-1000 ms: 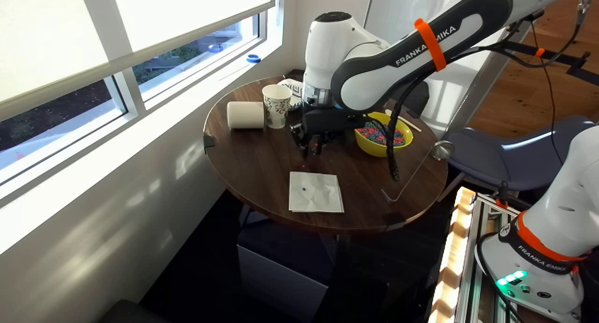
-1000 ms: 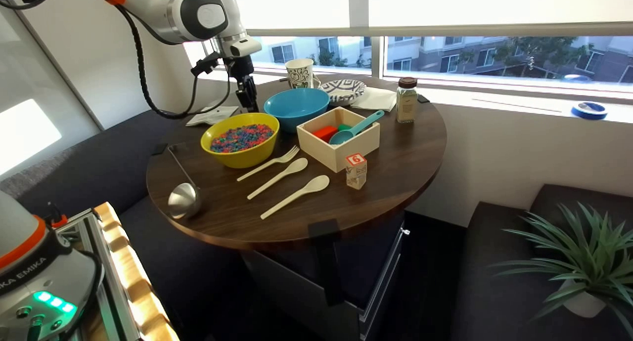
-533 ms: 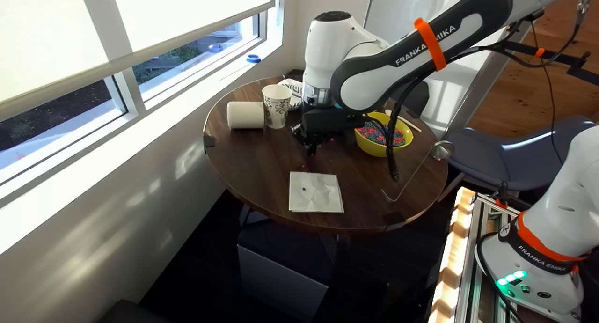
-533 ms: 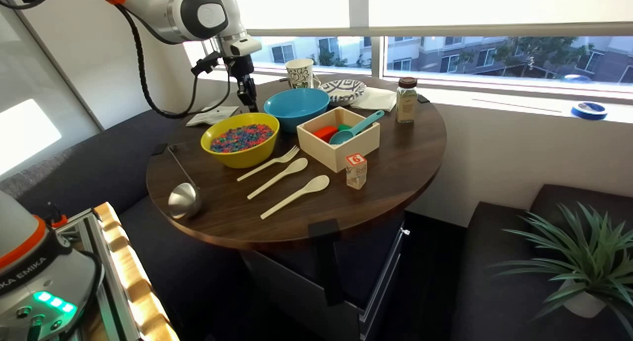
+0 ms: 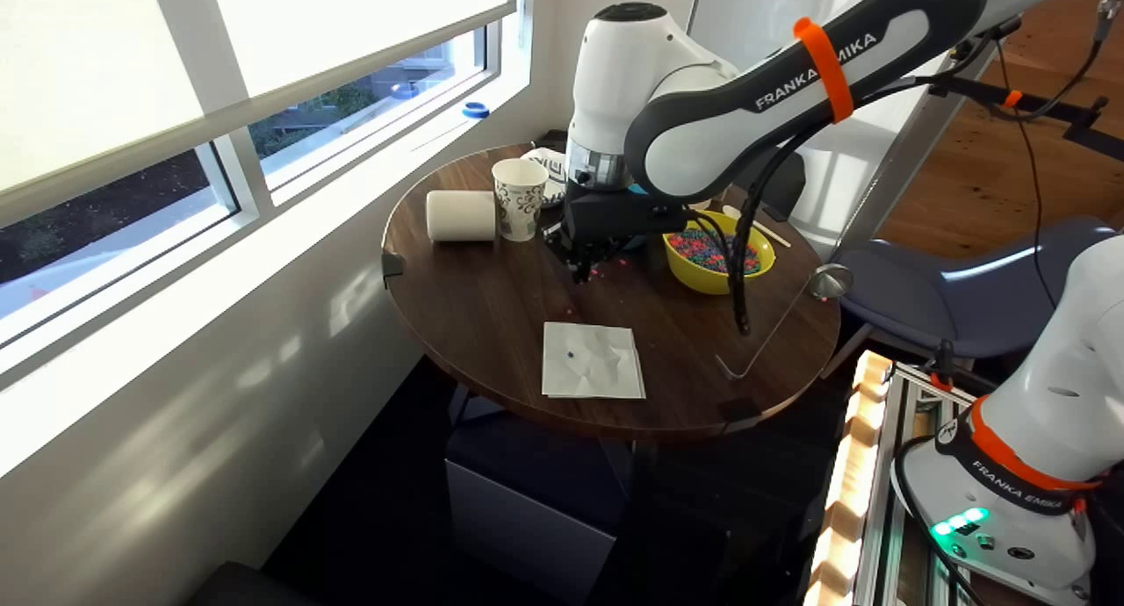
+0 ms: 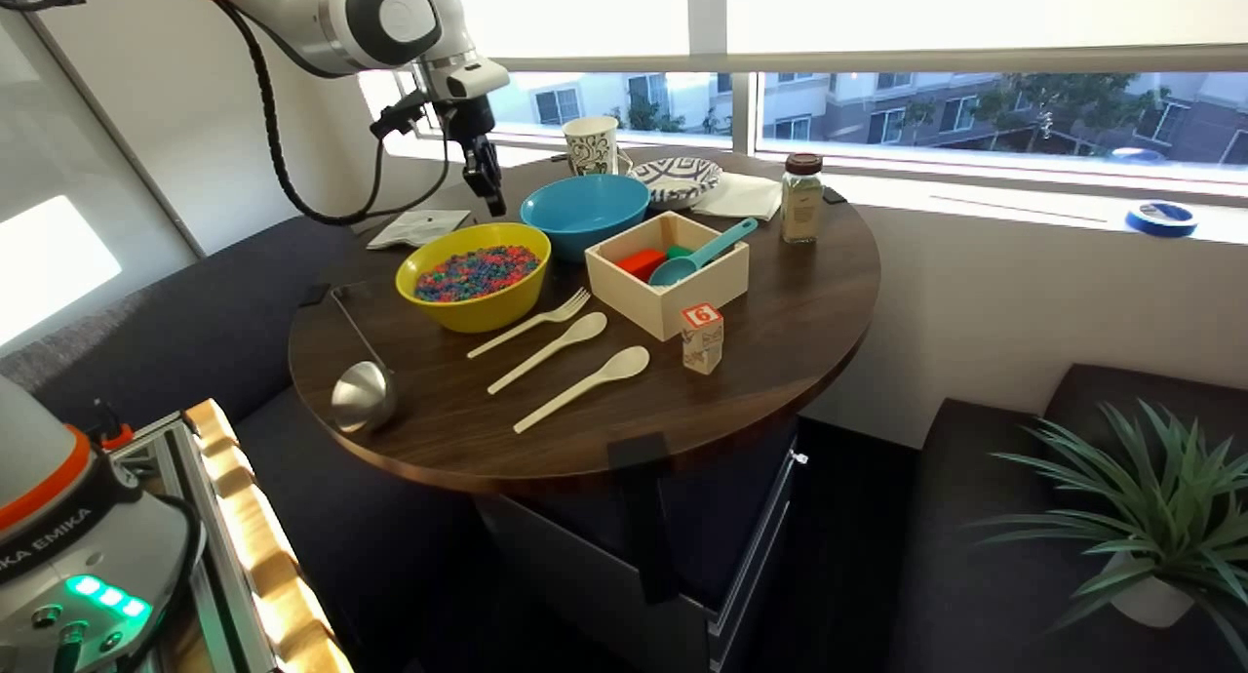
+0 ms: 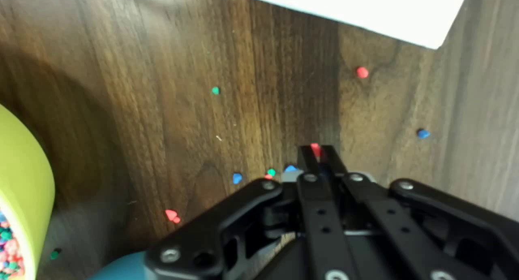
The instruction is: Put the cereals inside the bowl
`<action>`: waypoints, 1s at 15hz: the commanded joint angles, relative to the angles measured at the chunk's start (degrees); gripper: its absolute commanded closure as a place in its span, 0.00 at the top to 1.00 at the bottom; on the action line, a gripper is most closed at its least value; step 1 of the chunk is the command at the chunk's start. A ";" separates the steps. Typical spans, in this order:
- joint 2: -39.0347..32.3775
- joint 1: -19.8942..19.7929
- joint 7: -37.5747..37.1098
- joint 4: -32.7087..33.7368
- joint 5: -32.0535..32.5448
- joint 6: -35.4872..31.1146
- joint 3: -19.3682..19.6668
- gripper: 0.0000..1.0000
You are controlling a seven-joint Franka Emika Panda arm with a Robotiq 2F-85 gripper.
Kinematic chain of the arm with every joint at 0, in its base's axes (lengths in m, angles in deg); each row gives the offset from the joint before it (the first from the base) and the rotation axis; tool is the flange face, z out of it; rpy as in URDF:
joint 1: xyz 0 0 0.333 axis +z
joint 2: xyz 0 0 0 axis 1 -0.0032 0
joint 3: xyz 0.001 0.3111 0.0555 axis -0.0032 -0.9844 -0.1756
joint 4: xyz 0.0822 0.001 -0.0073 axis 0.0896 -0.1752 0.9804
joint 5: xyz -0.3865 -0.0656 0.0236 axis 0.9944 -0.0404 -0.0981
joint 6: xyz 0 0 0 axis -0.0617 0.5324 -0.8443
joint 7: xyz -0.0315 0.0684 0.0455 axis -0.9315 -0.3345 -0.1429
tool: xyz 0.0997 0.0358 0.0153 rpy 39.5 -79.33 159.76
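The cereals are a heap of tiny multicoloured bits inside the yellow bowl. The bowl's side shows at the left of the wrist view. Several loose bits lie on the table in the wrist view, among them a red one, a green one and a blue one. My gripper is shut on a red bit between its fingertips. In both exterior views the gripper is just above the table, beside the yellow bowl.
A blue bowl stands next to the yellow one. A wooden box with a scoop, plastic cutlery, stacked blocks, a jar and a ladle are on the table. A white napkin and cups lie near the gripper.
The fingers stood apart one second ago and have closed together. The gripper has since risen slightly off the table and tilted a little. The bowls have not moved.
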 commanded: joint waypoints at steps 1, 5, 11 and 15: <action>6.32 0.70 -2.88 -2.88 2.00 1.29 0.12 0.04; 13.16 -1.83 -6.78 -6.60 5.43 2.59 0.80 0.04; 18.48 -8.76 -10.90 -12.13 9.93 6.79 1.88 0.04; 19.97 -11.62 -11.96 -14.33 11.28 10.02 1.85 0.04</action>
